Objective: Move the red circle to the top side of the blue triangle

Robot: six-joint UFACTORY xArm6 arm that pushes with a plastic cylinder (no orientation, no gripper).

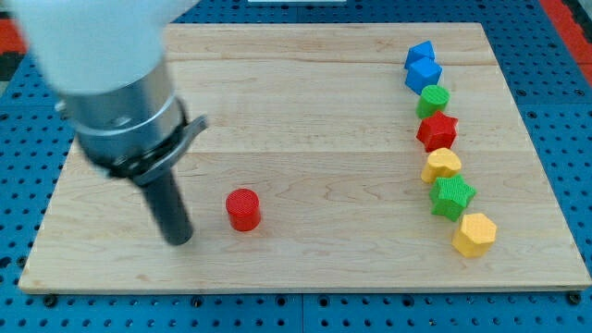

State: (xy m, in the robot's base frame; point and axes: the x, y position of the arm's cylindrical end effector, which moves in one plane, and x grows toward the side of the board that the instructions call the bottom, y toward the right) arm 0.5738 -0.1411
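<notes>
The red circle (243, 209) is a short red cylinder on the wooden board, left of centre toward the view's bottom. My tip (179, 240) rests on the board just left of the red circle, a small gap apart and slightly lower. The blue triangle (420, 52) lies at the view's top right, at the head of a column of blocks, touching a blue cube (425, 74) just below it.
Below the blue blocks the column runs down the view's right: a green circle (433, 98), a red star (437, 131), a yellow heart (441, 165), a green star (451, 196) and a yellow hexagon (474, 234). The arm's wide body (120, 102) hangs over the board's left.
</notes>
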